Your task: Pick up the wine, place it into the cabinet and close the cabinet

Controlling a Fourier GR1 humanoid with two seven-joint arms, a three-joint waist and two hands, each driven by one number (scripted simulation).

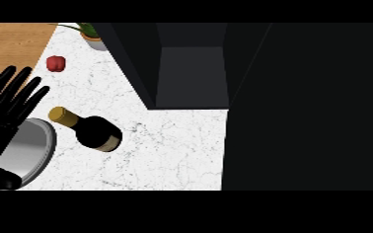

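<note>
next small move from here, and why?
Probably bring a hand to the wine bottle and curl round it. The bottle stands untouched on the white counter, the dark cabinet looks open, and only the left hand shows, open at the left edge.

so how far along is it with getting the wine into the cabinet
Nothing looks done yet. The wine bottle stands on the white counter, apart from any hand. The left hand rests open at the view's left edge, holding nothing; the right hand is not in view. The dark cabinet stands open. Picking up, placing and closing all remain.
</note>
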